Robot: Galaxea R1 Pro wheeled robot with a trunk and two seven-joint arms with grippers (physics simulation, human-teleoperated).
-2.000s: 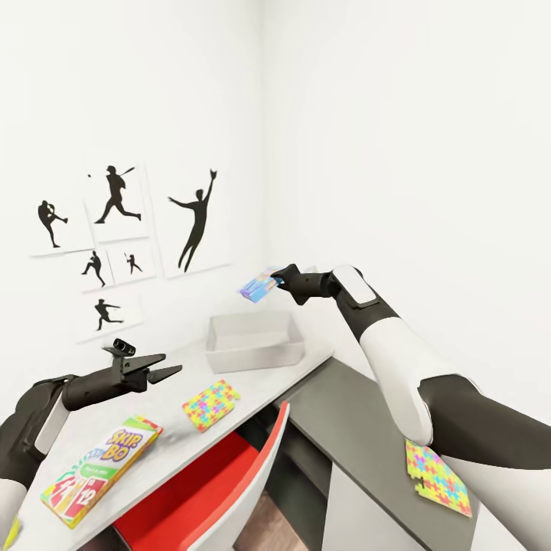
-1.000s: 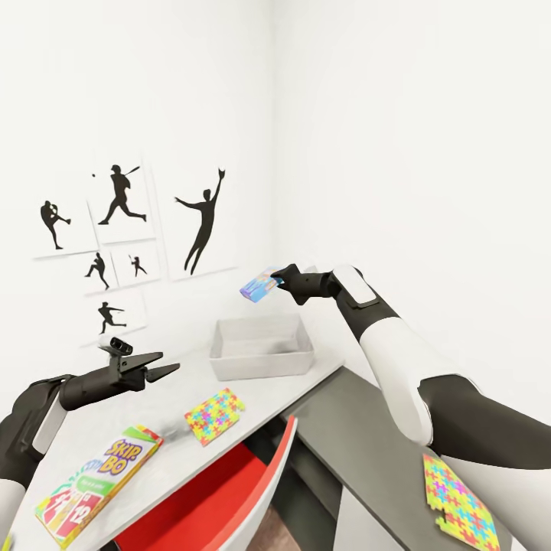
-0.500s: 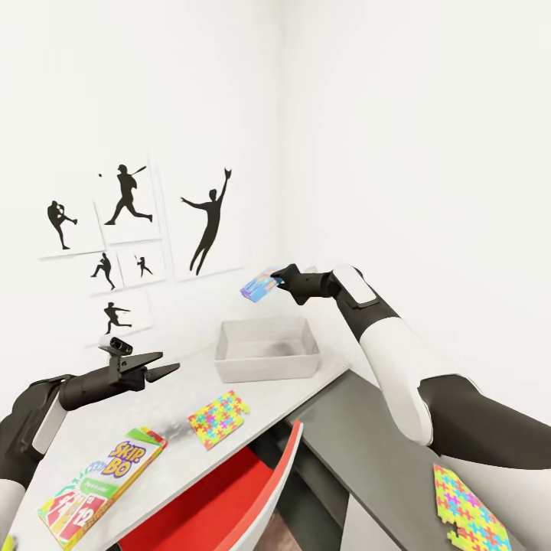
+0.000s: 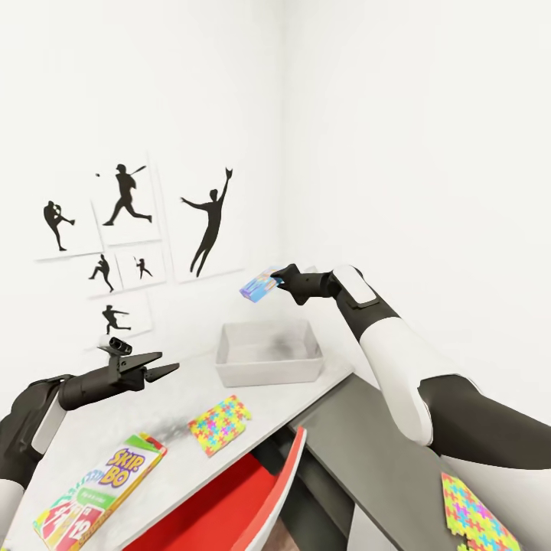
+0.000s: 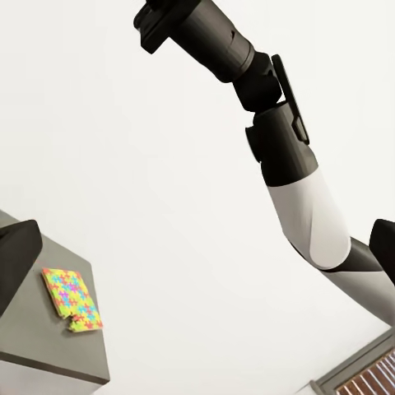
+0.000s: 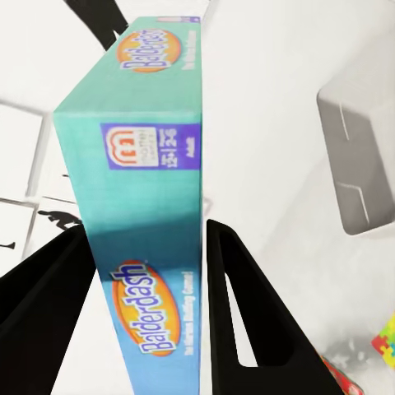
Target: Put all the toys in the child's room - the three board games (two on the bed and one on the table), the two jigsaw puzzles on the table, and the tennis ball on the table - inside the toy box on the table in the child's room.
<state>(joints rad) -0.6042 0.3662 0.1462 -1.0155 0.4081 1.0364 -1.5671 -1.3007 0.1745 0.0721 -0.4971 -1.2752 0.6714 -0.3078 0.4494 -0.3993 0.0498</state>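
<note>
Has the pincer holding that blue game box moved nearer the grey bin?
Yes. The right pincer with the game box now hangs over the toy box, after the robot shifted forward and left.

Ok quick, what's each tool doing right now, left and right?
Left tool: open, holding nothing, above the table.
Right tool: shut on the Balderdash board game, held in the air above the toy box.

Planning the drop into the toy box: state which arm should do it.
Right. The right gripper already holds a board game above the toy box; the left gripper is open over the table, farther away.
</note>
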